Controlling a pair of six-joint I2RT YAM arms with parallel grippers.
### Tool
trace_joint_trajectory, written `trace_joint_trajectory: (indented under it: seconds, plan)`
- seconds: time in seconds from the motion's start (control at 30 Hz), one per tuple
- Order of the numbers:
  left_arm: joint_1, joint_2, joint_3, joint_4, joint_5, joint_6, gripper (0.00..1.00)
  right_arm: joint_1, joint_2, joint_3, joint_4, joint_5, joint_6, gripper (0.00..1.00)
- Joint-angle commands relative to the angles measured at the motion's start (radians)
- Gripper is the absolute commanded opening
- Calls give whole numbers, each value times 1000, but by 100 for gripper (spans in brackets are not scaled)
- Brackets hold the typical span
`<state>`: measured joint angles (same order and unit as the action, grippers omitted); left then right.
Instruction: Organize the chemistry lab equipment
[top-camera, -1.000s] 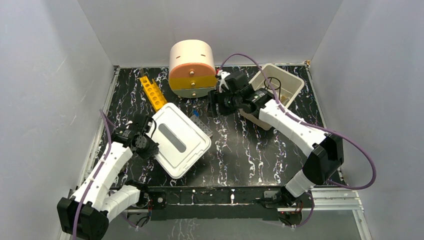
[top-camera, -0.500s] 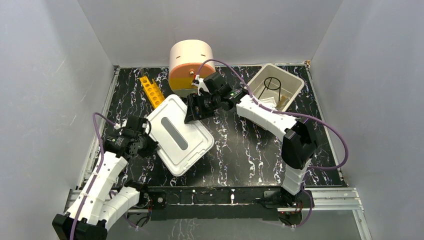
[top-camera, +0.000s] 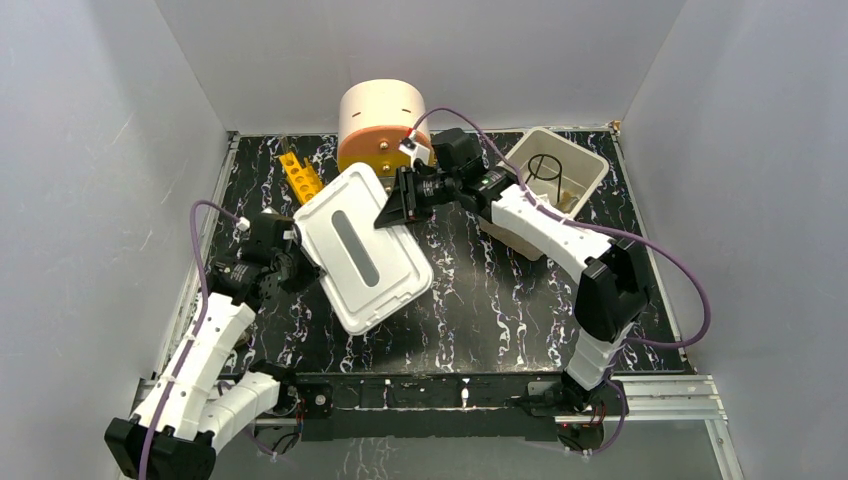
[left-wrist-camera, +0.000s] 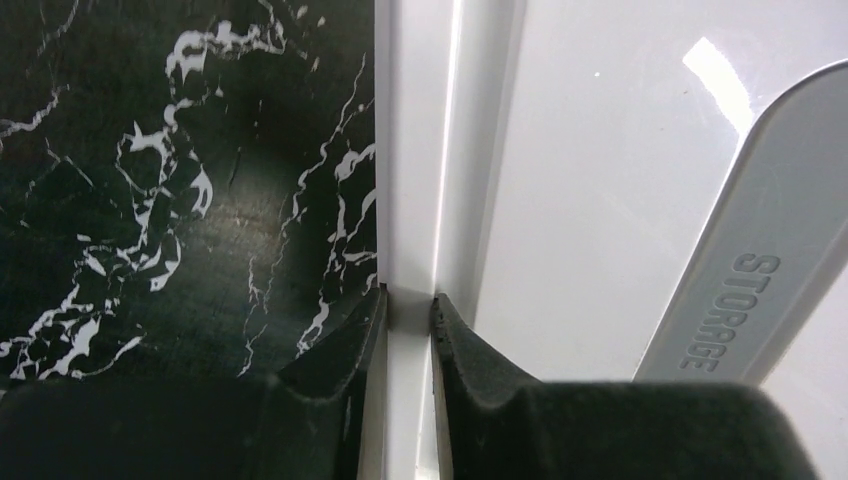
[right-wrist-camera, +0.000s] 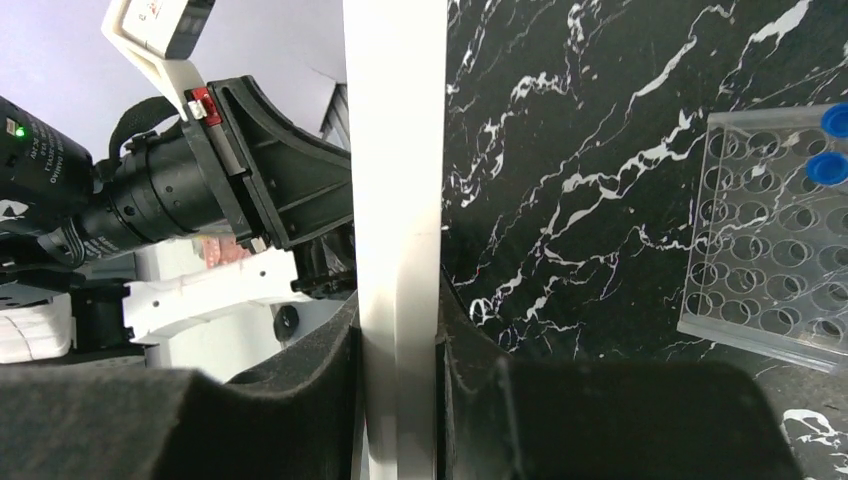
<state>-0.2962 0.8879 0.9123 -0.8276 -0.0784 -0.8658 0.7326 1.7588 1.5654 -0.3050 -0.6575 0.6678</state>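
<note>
Top external: left tool (top-camera: 302, 263) clamped on lid (top-camera: 385, 275) at near-left edge, right tool (top-camera: 391, 215) clamped on far-right edge, lid tilted, long axis near-far, bin (top-camera: 600, 160) far right, nearer right tool, well plate (right-wrist-camera: 770, 230) on bench (right-wrist-camera: 600, 150) hidden beneath lid.

Left arm (top-camera: 205, 345): elbow folded low at near-left corner, forearm angled up and right, wrist turned inward. Left gripper (left-wrist-camera: 408, 305): jaws nearly together, pads pinching left rim of white lid (top-camera: 365, 265).

Right arm (top-camera: 545, 230): upper link upright from base, elbow bent high, forearm reaching far left across centre, wrist pitched down. Right gripper (right-wrist-camera: 400, 300): fingers pressed on both faces of lid's far edge, clamped.
</note>
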Motion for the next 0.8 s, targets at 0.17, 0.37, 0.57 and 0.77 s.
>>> trace_joint_trajectory:
  seconds: [0.17, 0.37, 0.57, 0.77]
  plan:
    - [5, 42, 172, 136, 65, 99, 73, -118, -136, -14, 108, 16, 53, 12]
    - [4, 128, 275, 193, 151, 142, 88, -277, -247, -70, 127, 11, 83, 9]
    - [4, 213, 339, 248, 222, 169, 92, -460, -363, -131, 182, 71, 195, 8]
    - [4, 329, 385, 318, 345, 198, 92, -614, -437, -221, 228, 347, 341, 8]
